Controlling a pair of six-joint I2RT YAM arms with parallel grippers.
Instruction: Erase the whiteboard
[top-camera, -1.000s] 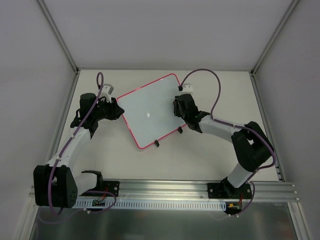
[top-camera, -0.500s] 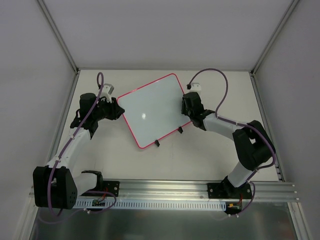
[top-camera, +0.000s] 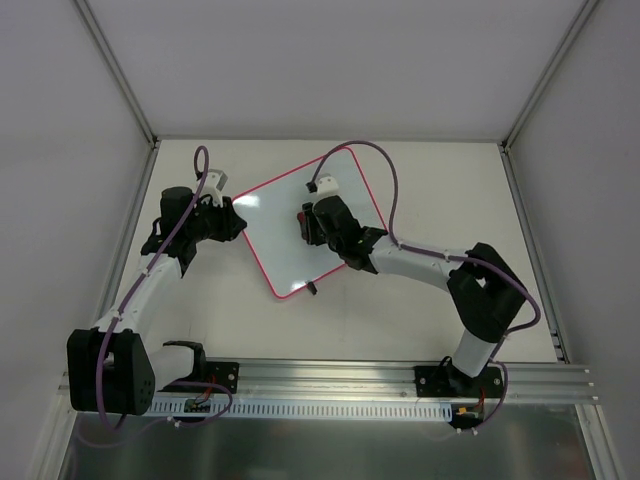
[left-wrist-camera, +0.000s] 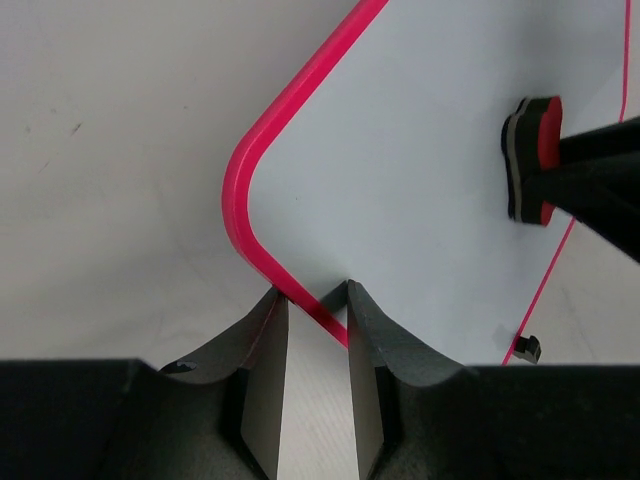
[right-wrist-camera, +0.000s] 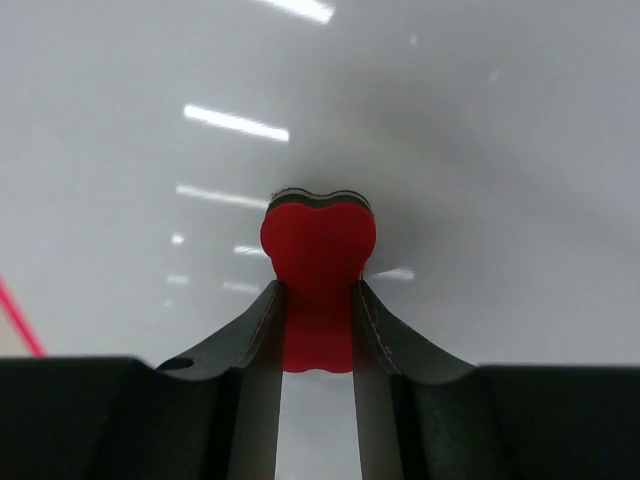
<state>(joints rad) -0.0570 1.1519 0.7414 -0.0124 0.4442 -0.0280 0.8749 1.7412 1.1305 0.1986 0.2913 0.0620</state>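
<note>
The whiteboard (top-camera: 285, 240) lies turned diagonally mid-table, white with a pink-red frame, and no writing shows on it. My left gripper (top-camera: 238, 222) sits at its left corner. In the left wrist view (left-wrist-camera: 318, 310) the jaws are nearly closed across the frame (left-wrist-camera: 235, 190). My right gripper (top-camera: 312, 222) is shut on the red eraser (top-camera: 304, 224) and holds it against the board's middle. The eraser (right-wrist-camera: 318, 240) presses on the glossy board (right-wrist-camera: 480, 150) between my fingers (right-wrist-camera: 318, 300). It also shows in the left wrist view (left-wrist-camera: 530, 160).
A black stand foot (top-camera: 313, 288) sticks out at the board's near edge, also in the left wrist view (left-wrist-camera: 526, 348). Grey walls enclose the table on three sides. Purple cables loop above both wrists.
My right gripper has swung left with the eraser, from the board's right edge to its middle. The left gripper and the board have stayed put.
</note>
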